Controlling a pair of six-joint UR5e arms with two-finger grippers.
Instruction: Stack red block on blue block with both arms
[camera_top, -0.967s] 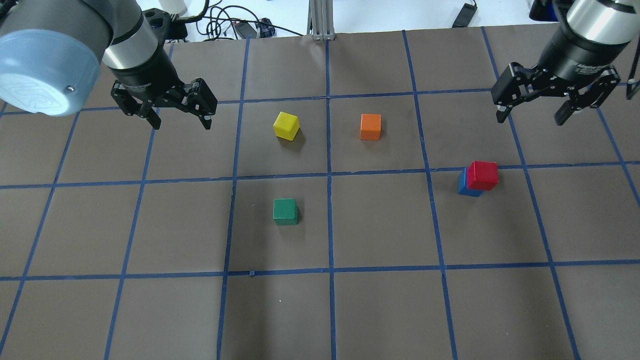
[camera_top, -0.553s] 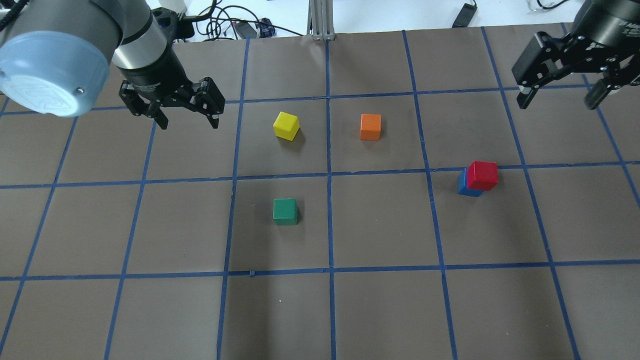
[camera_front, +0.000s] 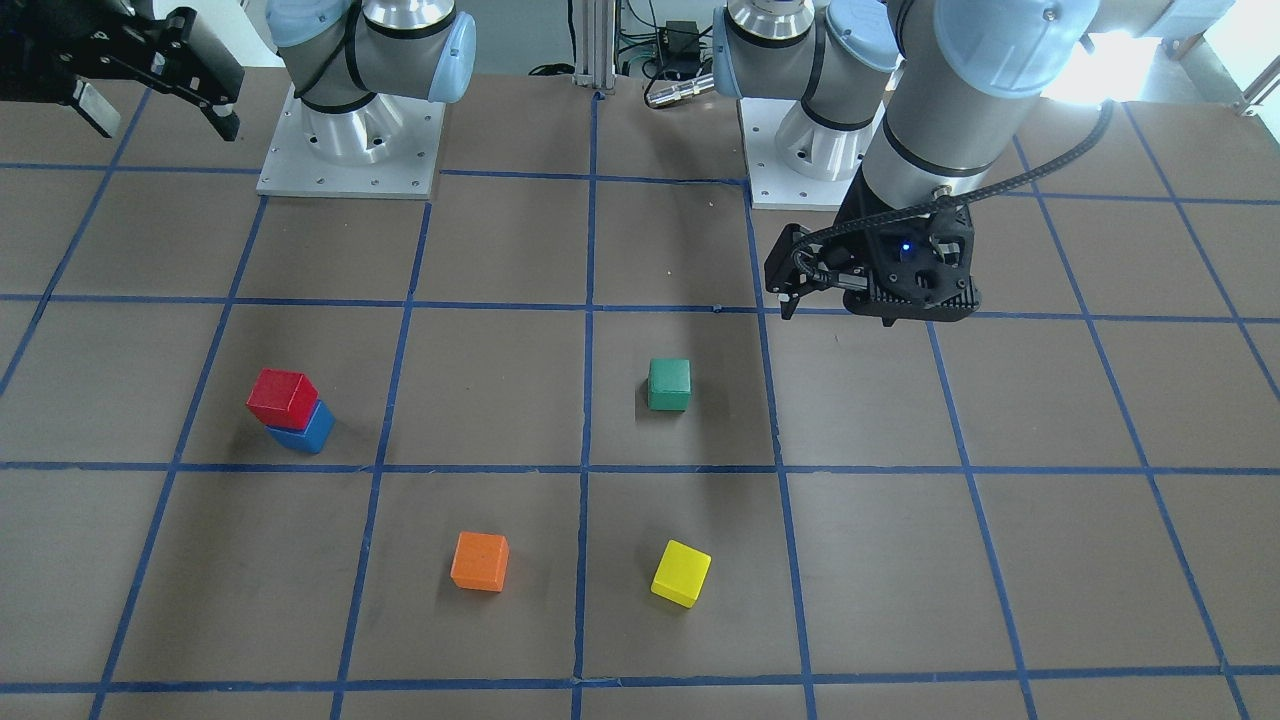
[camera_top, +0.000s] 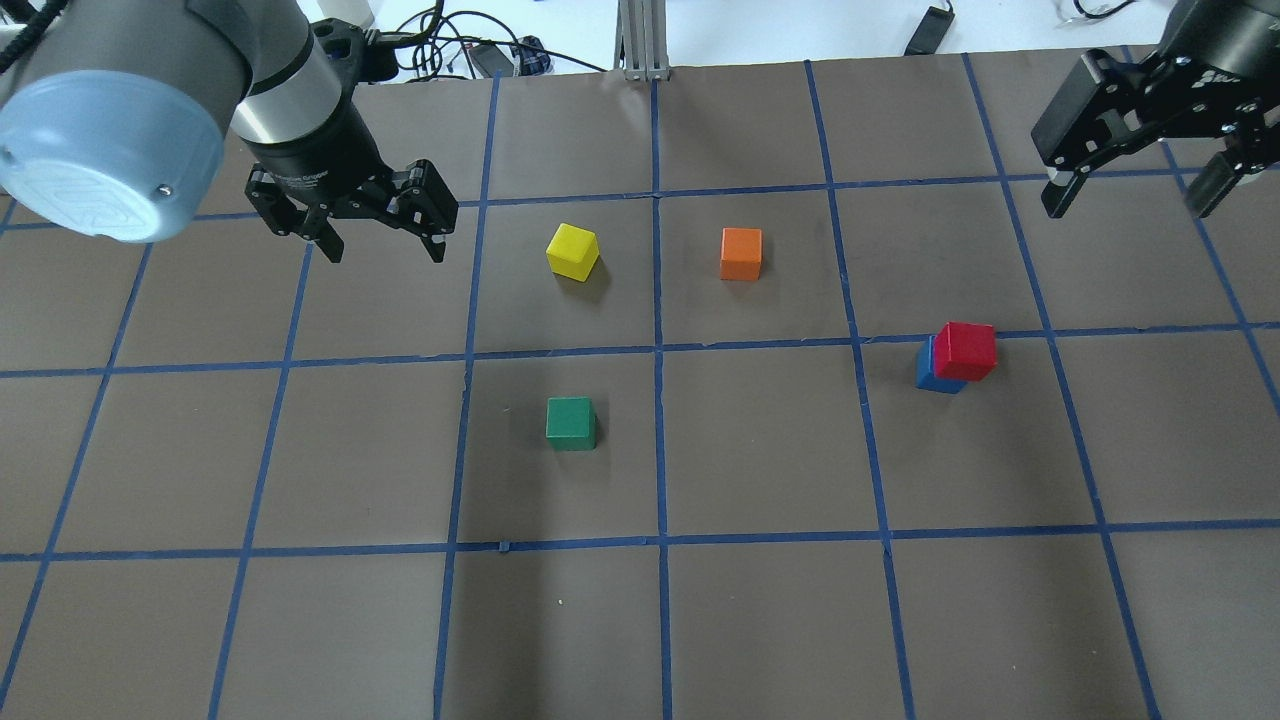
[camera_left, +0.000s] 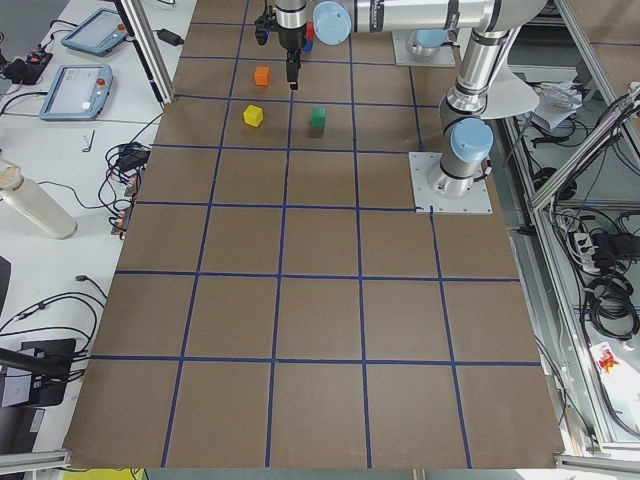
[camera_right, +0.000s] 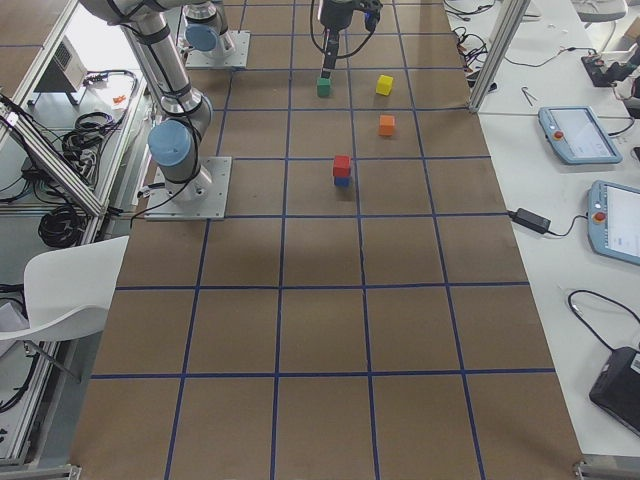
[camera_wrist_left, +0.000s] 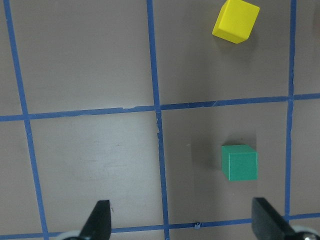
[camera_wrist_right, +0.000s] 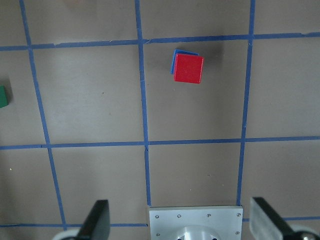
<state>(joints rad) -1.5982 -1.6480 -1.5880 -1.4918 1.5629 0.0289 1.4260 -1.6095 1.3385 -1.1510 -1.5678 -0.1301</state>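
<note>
The red block (camera_top: 966, 350) sits on top of the blue block (camera_top: 928, 372), slightly offset, in the right half of the table. The stack also shows in the front view, red block (camera_front: 281, 397) on blue block (camera_front: 305, 432), and in the right wrist view (camera_wrist_right: 188, 68). My right gripper (camera_top: 1125, 205) is open and empty, high and well behind the stack. My left gripper (camera_top: 385, 250) is open and empty above the table's left half, left of the yellow cube.
A yellow cube (camera_top: 572, 250), an orange cube (camera_top: 741, 253) and a green cube (camera_top: 571, 422) stand apart near the middle. The green cube shows in the left wrist view (camera_wrist_left: 239, 162). The right arm's base plate (camera_wrist_right: 195, 220) lies under its wrist. Cables lie past the far edge.
My right gripper has risen and drawn back to the right, away from the stack. My left gripper has shifted slightly right. The blocks have not moved.
</note>
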